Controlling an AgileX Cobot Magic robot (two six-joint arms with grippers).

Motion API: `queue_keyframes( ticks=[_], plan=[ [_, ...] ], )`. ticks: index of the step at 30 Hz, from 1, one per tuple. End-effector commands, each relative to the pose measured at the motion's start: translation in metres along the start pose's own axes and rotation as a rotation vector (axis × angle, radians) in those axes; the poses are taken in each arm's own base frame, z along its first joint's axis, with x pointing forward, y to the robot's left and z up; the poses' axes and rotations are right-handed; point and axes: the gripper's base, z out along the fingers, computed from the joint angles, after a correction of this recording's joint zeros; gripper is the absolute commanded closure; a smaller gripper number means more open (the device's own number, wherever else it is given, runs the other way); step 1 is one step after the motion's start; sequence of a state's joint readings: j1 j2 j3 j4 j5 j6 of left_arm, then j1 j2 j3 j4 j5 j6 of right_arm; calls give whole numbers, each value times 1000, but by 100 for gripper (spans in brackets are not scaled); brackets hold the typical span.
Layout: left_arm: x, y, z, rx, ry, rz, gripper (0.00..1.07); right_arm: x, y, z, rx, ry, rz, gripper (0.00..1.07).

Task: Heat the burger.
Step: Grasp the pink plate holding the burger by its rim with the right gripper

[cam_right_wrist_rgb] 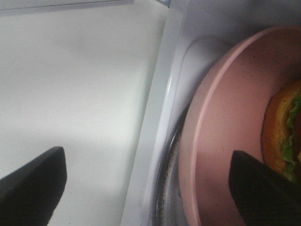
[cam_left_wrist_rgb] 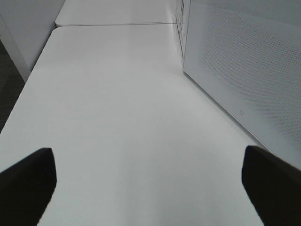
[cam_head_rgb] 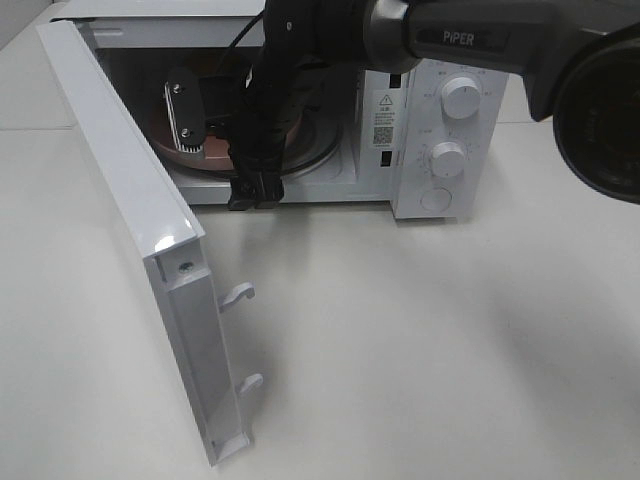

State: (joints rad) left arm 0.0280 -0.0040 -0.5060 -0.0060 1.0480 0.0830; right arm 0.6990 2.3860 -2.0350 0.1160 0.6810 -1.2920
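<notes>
"PiPER" reads the arm I reach into the open microwave, whose warning sticker is too small to read. The burger sits inside on a pink plate. My right gripper is released, one finger over the plate. My left gripper gapes above the white table.

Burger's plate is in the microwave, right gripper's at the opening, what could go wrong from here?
The open right gripper straddles the round pink plate's rim, one finger beside the golden-bun burger; withdrawing could drag the plate off the glass turntable. The white microwave door stands wide open; closing it before the arm clears could strike it.
</notes>
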Motion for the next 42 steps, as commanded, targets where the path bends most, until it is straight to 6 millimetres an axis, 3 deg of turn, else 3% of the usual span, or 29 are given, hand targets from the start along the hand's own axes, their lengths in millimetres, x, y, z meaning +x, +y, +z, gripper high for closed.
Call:
queue_keyframes(
  ticks=[1,20,31,42],
  plan=[
    [1,0,-2,-2,-16,-2,3,-4,-5,-3,39,-15,37,23],
    [1,0,-2,-2,-16,-2,3,-4,-12,20,57,-38,63,28],
    [1,0,-2,-2,-16,-2,3,-5,-13,20,62,-43,66,30],
    [1,0,-2,-2,-16,-2,3,5,-4,44,28,-32,97,31]
  ],
)
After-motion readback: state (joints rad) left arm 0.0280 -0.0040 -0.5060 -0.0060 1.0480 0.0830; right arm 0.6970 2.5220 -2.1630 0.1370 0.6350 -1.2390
